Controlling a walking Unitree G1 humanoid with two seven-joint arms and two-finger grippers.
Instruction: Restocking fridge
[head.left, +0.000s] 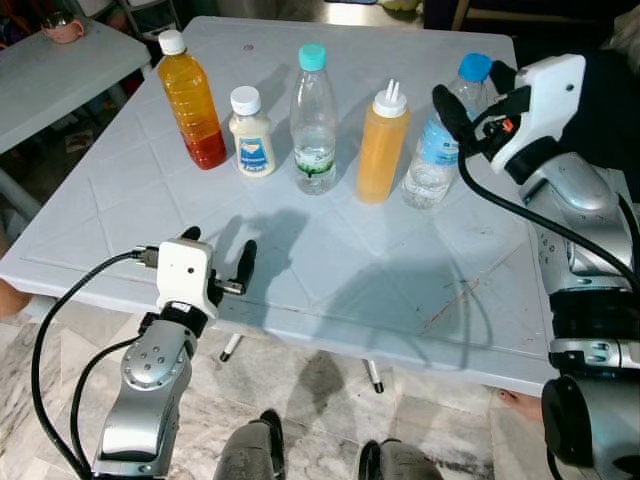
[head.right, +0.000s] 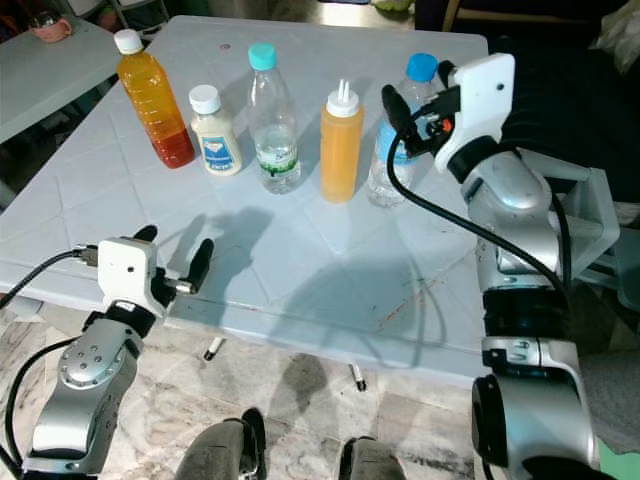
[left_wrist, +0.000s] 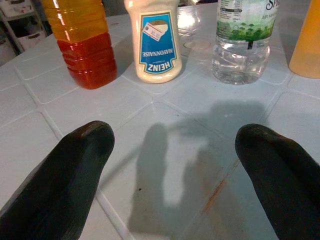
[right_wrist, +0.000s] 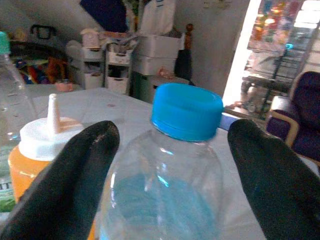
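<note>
Five bottles stand in a row on the white table (head.left: 330, 270): an orange-red drink bottle (head.left: 192, 100), a Heinz mayonnaise bottle (head.left: 252, 133), a clear bottle with a teal cap (head.left: 314, 120), an orange squeeze bottle (head.left: 382, 145) and a blue-capped water bottle (head.left: 438, 140). My right gripper (head.left: 476, 95) is open at the height of the blue cap (right_wrist: 186, 110), one finger on each side of the neck, not touching. My left gripper (head.left: 218, 246) is open and empty, low over the table's front left edge, pointing toward the mayonnaise bottle (left_wrist: 153, 42).
A second white table (head.left: 60, 70) with a pink cup (head.left: 62, 25) stands at the back left. A chair frame (head.right: 600, 230) is to the right of my right arm. A person's bare foot (head.left: 515, 405) rests on the marble floor near the table's right corner.
</note>
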